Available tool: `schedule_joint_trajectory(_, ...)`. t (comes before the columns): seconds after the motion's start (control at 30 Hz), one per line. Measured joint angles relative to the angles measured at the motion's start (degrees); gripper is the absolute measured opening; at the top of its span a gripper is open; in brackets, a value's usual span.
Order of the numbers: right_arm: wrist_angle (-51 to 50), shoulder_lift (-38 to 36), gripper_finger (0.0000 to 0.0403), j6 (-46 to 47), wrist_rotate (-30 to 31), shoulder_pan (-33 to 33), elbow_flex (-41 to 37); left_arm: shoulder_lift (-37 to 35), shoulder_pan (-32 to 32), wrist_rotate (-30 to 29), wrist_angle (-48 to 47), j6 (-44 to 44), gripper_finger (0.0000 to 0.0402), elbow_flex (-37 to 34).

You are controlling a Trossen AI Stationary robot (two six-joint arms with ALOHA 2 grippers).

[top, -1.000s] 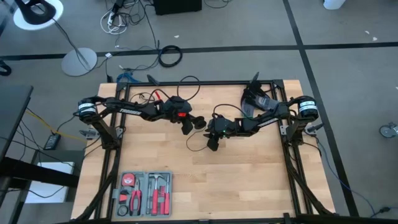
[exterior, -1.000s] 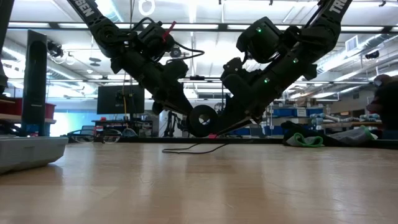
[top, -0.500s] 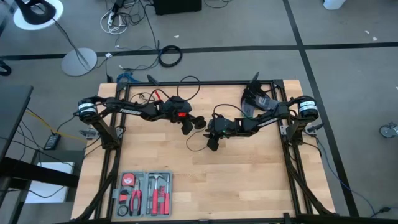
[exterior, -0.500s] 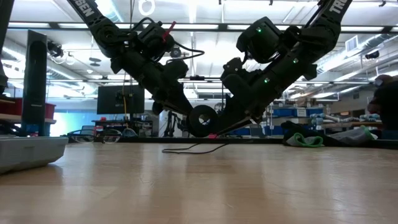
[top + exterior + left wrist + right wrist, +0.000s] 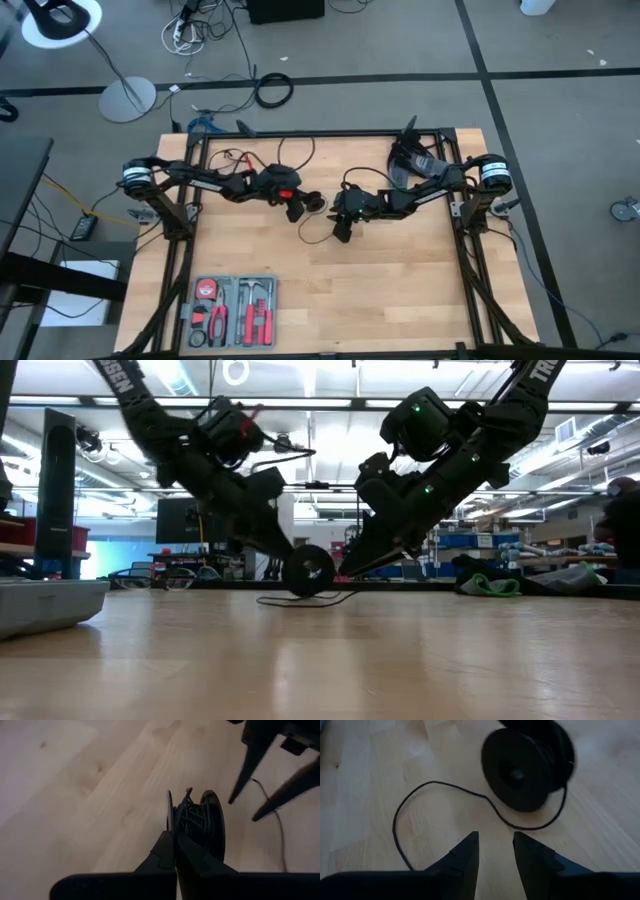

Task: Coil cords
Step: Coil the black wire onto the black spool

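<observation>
The thin black cord (image 5: 318, 236) lies slack in a loop on the wooden table and runs up to a round black puck (image 5: 314, 203). The puck is a spool of two discs with cord wound between them (image 5: 192, 822). My left gripper (image 5: 301, 208) is shut on the puck, low over the table's middle. My right gripper (image 5: 342, 230) is open and empty just to the puck's right. Its fingers (image 5: 465, 857) point slanting down over the loose cord (image 5: 445, 790), with the puck (image 5: 525, 767) ahead of them. My left gripper pinches the rim of one of the puck's discs (image 5: 169, 812) between its two fingers. The fingers slant down from the table's left. The puck stands on edge, its lower rim (image 5: 308, 592) at the table; whether it rests on the table I cannot tell.
A grey tool tray (image 5: 232, 310) with red-handled tools lies near the front left edge. The low view shows the tray's wall (image 5: 50, 605) at the left, a green cloth (image 5: 490, 582) at the far right, and a person (image 5: 625, 525) beyond the table.
My left gripper has gone down and a little toward the table's left edge with the puck. The puck was clear above the table and now stands low at the table top. My right gripper has kept still.
</observation>
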Motion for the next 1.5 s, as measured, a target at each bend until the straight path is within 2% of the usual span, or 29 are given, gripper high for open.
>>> schedule_joint_trajectory(0.2, 0.5, 0.0, 0.0122, 0.0, 0.0, 0.0, 0.0, -1.0, -1.1, 0.5, 12.2, -4.5, 0.0000, -5.4)
schedule_joint_trajectory(0.37, 2.5, 0.0, 0.0123, 0.2, 0.0, 0.0, 0.0, -1.3, -1.1, 2.7, 12.4, -4.2, 0.0000, -5.1)
schedule_joint_trajectory(0.57, 5.0, 0.0, 0.0122, 7.2, -1.4, 0.1, 0.0, -1.4, -0.5, 2.9, 11.5, -2.7, 0.0000, -4.9)
schedule_joint_trajectory(0.87, 0.0, -0.1, 0.0121, 9.5, -3.5, 0.2, 0.0, -1.6, 0.3, 2.9, 11.2, -1.6, 0.0000, -4.9)
schedule_joint_trajectory(1.07, -1.3, 0.5, 0.0118, 5.0, -3.6, 3.5, 0.0, -1.6, 0.3, 2.9, 11.6, -1.3, 0.0000, -4.9)
schedule_joint_trajectory(1.3, -0.3, 0.5, 0.0113, 0.6, 2.3, 7.5, 1.5, -1.6, 0.3, 2.6, 11.8, -1.1, 0.0000, -4.9)
schedule_joint_trajectory(1.5, -0.5, 3.4, 0.0113, -2.5, 4.1, 7.6, 5.3, -1.6, 0.3, 2.5, 12.4, -1.3, 0.0000, -4.9)
